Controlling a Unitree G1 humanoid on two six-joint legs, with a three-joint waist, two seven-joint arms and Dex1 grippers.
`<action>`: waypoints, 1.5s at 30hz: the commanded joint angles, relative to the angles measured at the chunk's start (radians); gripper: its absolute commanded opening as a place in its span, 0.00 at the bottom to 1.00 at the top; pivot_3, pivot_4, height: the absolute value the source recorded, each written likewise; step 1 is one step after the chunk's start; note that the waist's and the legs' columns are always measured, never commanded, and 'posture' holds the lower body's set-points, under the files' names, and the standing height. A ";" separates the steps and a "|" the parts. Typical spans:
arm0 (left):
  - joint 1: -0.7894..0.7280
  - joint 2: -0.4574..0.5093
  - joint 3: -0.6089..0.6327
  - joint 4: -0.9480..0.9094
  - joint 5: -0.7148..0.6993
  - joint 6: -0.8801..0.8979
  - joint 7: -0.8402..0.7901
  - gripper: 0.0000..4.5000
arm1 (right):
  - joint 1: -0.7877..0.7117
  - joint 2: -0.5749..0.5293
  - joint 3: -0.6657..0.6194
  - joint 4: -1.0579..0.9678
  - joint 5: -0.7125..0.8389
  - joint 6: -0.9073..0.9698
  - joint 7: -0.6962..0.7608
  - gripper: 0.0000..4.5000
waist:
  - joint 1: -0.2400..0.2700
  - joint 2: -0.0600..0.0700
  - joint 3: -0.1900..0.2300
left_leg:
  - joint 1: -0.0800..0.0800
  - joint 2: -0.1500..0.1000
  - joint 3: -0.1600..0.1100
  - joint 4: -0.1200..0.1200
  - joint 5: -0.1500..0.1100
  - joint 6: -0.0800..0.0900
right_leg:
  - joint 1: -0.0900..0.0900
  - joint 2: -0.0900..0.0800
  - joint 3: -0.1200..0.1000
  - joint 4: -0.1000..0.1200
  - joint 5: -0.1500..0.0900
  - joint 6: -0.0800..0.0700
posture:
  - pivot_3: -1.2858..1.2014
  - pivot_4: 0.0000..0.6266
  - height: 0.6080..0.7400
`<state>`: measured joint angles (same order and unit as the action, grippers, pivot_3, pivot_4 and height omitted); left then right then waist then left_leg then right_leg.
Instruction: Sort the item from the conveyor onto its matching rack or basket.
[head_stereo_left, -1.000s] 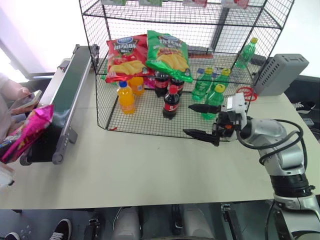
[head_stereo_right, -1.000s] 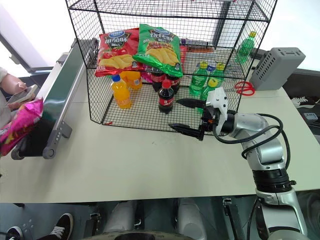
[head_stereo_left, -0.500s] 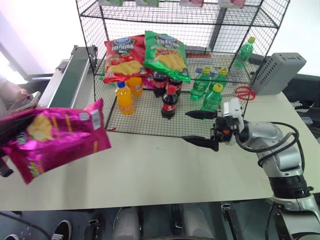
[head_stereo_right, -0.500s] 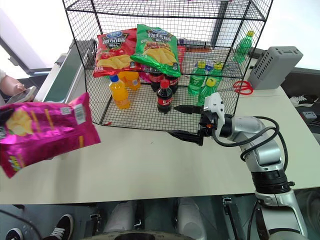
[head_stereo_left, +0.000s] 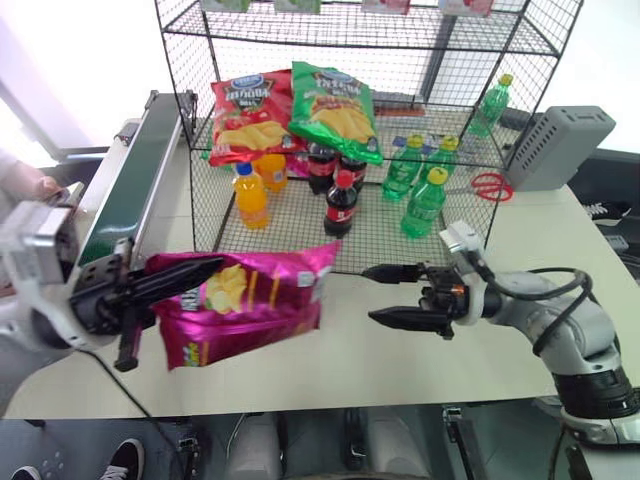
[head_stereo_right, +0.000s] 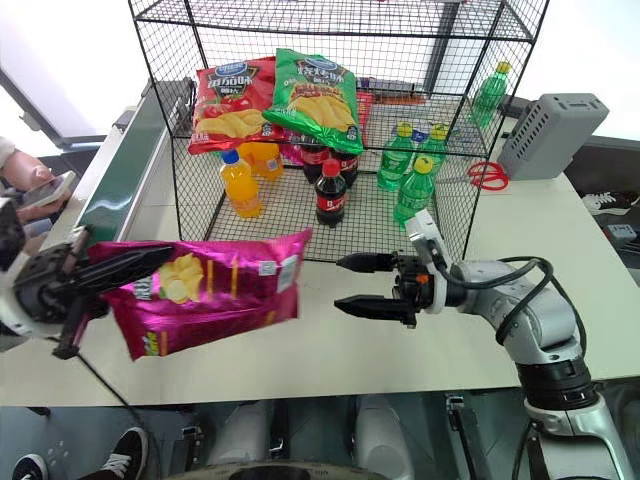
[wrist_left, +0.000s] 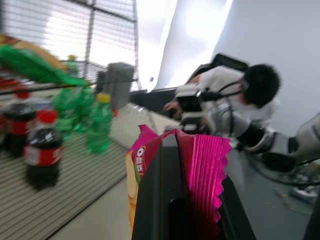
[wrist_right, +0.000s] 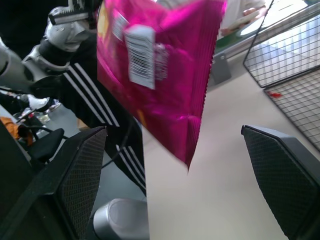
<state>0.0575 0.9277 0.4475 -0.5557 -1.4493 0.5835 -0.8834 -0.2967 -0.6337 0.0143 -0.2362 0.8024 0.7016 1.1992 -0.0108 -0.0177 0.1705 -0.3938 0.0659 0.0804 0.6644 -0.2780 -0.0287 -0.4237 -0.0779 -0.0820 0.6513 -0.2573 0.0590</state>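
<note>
Change vs earlier: my left claw (head_stereo_left: 200, 268) has carried the pink chip bag (head_stereo_left: 245, 300) rightward, from off the tabletop's left edge to over the tabletop (head_stereo_left: 330, 350), in front of the wire rack (head_stereo_left: 300, 215). Bag was tilted w/ far end up; now it hangs nearly level. My right claw (head_stereo_left: 385, 295) has pulled back a bit toward me and dropped lower.
Left claw: shut tight on bag's crimped left end.
Right claw: jaws wide apart, nothing btwn them, tips aimed left at the bag's free end, close but not touching.
Bag place: held in air above the tabletop front, btwn my two claws, clear of the conveyor (head_stereo_left: 135, 175) and of the rack.
Bag axis: long axis runs left-right across the head views; free crimped end points right at my right claw; printed face w/ chips faces up/toward camera.
Left wrist view: crimped pink edge pinched btwn my fingers (wrist_left: 150, 200); a person behind; cola bottles (wrist_left: 42, 155) and green bottles (wrist_left: 100, 122) on rack floor.
Right wrist view: bag's barcode label (wrist_right: 140, 55), its lower corner hanging free over the tabletop.
Head views: red bag (head_stereo_left: 245, 115) and green bag (head_stereo_left: 335, 105) on rack; orange bottles (head_stereo_left: 250, 195) below.
</note>
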 joint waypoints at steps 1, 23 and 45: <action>-0.109 -0.020 -0.037 0.029 -0.080 0.037 0.032 0.01 | -0.022 0.013 0.002 0.023 -0.028 -0.047 0.008 1.00 | 0.001 0.000 0.000 | 0.000 0.000 0.000 0.000 0.000 0.000 | 0.000 0.000 0.000 0.000 0.000 0.000 | 0.52 0.24 1.00; -0.428 -0.174 -0.126 0.245 0.029 0.151 0.011 0.00 | -0.076 0.114 0.071 -0.049 0.078 0.048 -0.023 0.94 | 0.002 -0.001 0.000 | -0.001 -0.001 -0.001 0.001 0.000 -0.001 | 0.001 0.000 0.000 -0.001 0.000 0.001 | 0.52 0.24 1.00; -0.229 -0.174 -0.033 0.226 0.352 0.007 -0.066 0.87 | 0.005 -0.052 -0.184 -0.154 0.049 -0.027 -0.119 0.07 | 0.003 0.000 0.001 | -0.001 -0.001 0.000 0.000 0.000 -0.001 | 0.000 0.000 0.000 -0.001 0.000 0.001 | 0.52 0.24 1.00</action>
<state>-0.1660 0.7484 0.3809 -0.3007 -1.1265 0.6263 -0.9335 -0.2815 -0.6751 -0.1076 -0.3245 0.7951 0.6703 1.1037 -0.0076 -0.0182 0.1711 -0.3946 0.0654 0.0800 0.6646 -0.2775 -0.0294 -0.4234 -0.0781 -0.0821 0.6499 -0.2577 0.0596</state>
